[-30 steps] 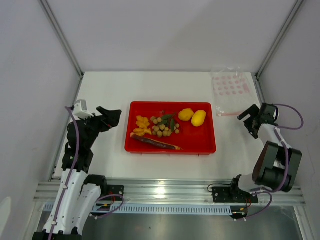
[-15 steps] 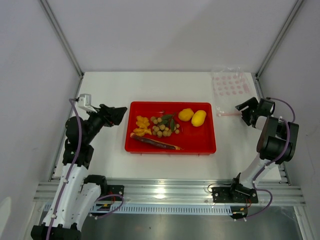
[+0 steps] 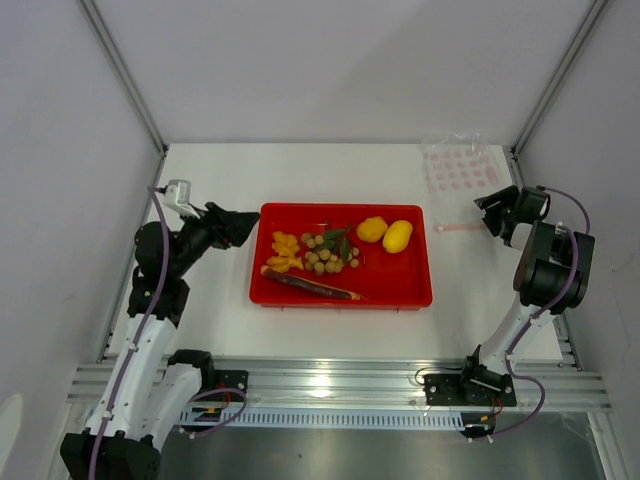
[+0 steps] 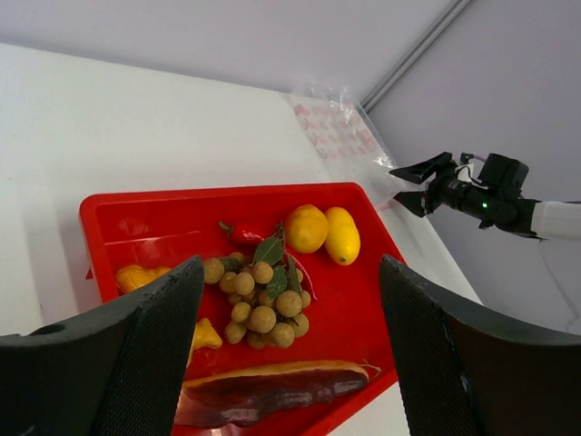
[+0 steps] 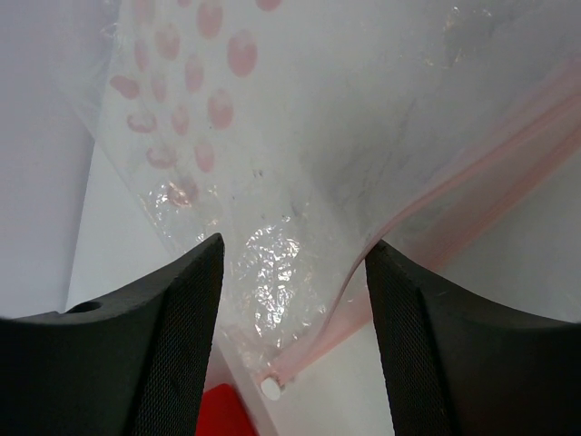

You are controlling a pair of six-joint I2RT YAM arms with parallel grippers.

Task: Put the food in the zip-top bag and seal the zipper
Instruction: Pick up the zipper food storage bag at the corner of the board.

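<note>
- Your left gripper [image 3: 240, 224] has its jaws apart with nothing between them. It points at the left end of the red tray [image 3: 345, 302], just beside the rim.
- Since a second ago it has moved up and toward the tray.
- Your right gripper [image 3: 487, 212] also stands with its jaws apart, gripping nothing. It hangs over the near edge of the zip-top bag [image 3: 462, 172].
- In the right wrist view the pink zipper [image 5: 436, 213] runs slantwise under the gap between the fingers.
- A second ago this gripper sat nearer you, short of the zipper. It has since moved toward the bag.
- All the food lies in the tray, where it was: two yellow egg-shaped fruits [image 3: 397, 236] at the far right, the bunch of tan round fruits [image 3: 325, 255] in the middle, orange chunks [image 3: 285, 250] on the left, and the dark red-brown stick [image 3: 310, 285] along the near side.
- The bag lies flat at the far right corner of the table [image 3: 220, 180], unmoved and apart from the tray.
</note>
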